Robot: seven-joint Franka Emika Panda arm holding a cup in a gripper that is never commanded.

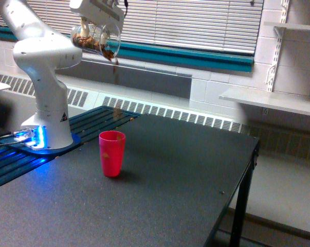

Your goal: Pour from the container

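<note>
Gripping the tilted jar (96, 40), tool (91, 25) fingertips blurred.

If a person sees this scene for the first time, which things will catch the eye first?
Probably the clear jar, held tilted high at the upper left by the gripper of the white arm, with brown pieces spilling from its mouth. Below it, the bright red cup stands upright, alone on the dark table. The blue glow at the arm's base also draws attention.
</note>
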